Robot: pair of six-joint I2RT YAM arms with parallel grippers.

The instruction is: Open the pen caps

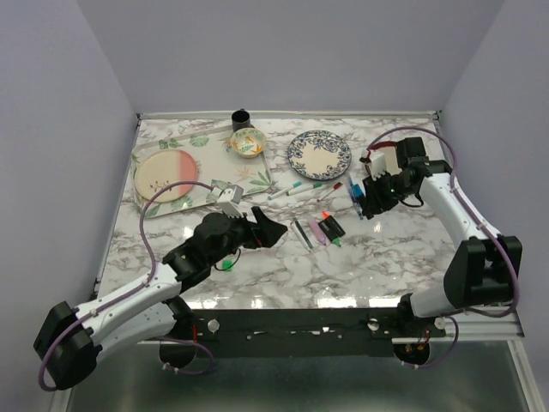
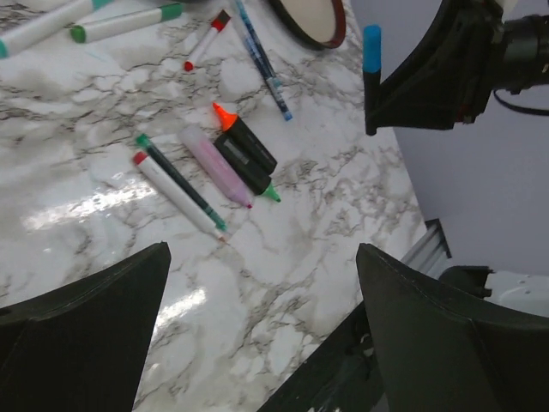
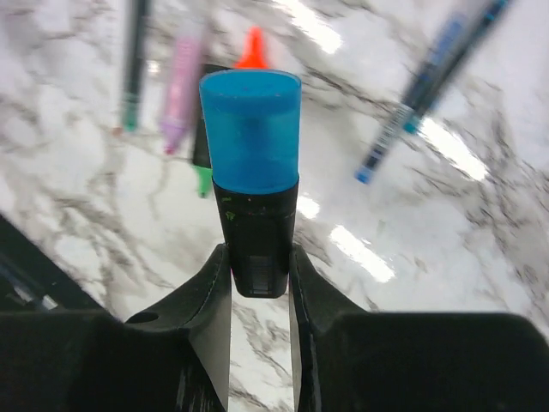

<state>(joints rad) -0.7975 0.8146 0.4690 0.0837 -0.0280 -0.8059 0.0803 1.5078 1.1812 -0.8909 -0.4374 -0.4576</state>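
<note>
The right end effector (image 3: 257,279) is clamped narrow on the black barrel of a blue-capped highlighter (image 3: 256,227), one finger (image 3: 210,300) pressed against each side. The blue cap (image 3: 250,129) is on the barrel and sticks out well past the fingertips, untouched by either one. In the top view this end effector (image 1: 371,202) is over the right part of the marbled tabletop (image 1: 386,257), just in front of a blue-patterned plate (image 1: 319,152), with the highlighter angled down towards the surface. The left end effector (image 2: 262,330) stands spread wide with nothing between its fingers (image 2: 86,339); it is on the left side of the tabletop and faces right, well apart from the held highlighter, whose cap (image 2: 371,47) shows at the upper right of the left wrist view. Between the two end effectors a small cluster of pens lies flat: a black highlighter with an orange end (image 2: 243,137), a second black one with a green end (image 2: 257,178) touching it, a lilac highlighter (image 2: 214,165) just beside them, then a thin green pen (image 2: 180,182) and a white marker with a red end (image 2: 171,190) lying side by side. A slim blue pen (image 2: 262,60) lies farther off, near the plate.
</note>
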